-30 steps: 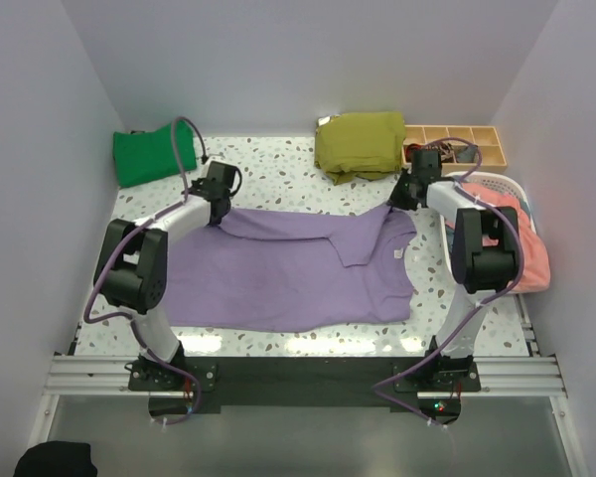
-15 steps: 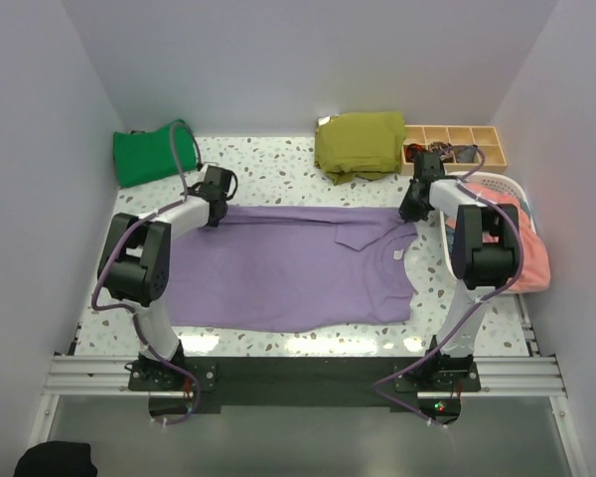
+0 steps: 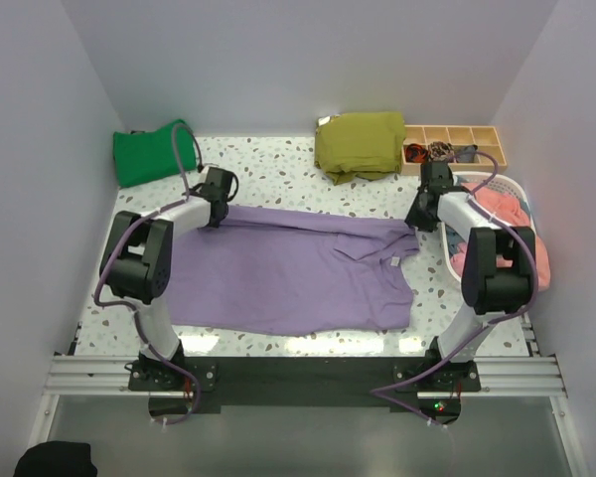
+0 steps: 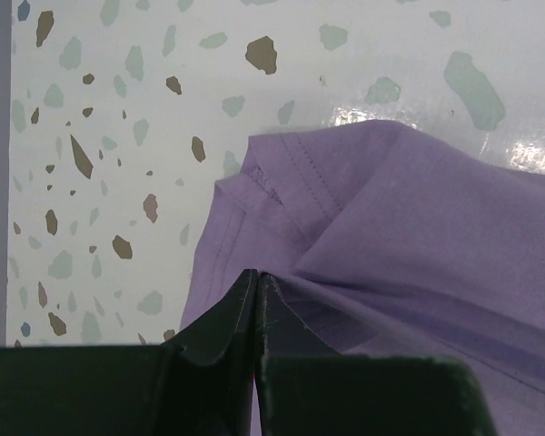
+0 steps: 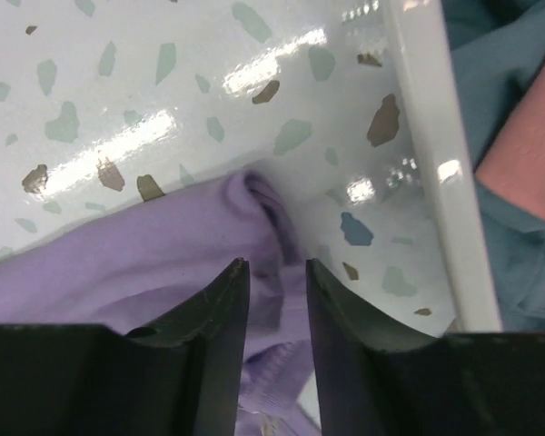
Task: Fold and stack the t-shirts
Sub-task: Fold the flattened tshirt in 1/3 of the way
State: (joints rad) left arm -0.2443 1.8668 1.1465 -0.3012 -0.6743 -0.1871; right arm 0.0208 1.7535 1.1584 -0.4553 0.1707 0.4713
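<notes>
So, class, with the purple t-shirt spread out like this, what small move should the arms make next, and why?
Probably open the left end effector. It is shut on the far left corner of the purple t-shirt, while the right end effector stands open over the far right corner. Letting go would free both arms for a fold.

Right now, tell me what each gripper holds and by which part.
The left gripper pinches the purple shirt at its far left corner. The right gripper holds nothing: its jaws stand apart over the far right corner.
</notes>
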